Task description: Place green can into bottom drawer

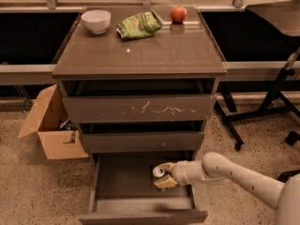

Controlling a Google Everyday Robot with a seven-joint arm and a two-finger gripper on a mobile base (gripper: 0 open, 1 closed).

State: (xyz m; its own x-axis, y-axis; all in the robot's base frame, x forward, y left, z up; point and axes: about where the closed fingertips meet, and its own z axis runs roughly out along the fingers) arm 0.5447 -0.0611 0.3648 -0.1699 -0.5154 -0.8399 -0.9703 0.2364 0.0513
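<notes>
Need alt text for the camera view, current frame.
The gripper, jaws closed on the green can, holds it inside the open bottom drawer of a three-drawer cabinet. On the cabinet top sit a white bowl, a green snack bag and a red apple; a cardboard box stands left.

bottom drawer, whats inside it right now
Inside the bottom drawer, the green can is upright at the right, with the gripper closed around it. The fingers cover its lower side, and the drawer above hides the back of the interior.
</notes>
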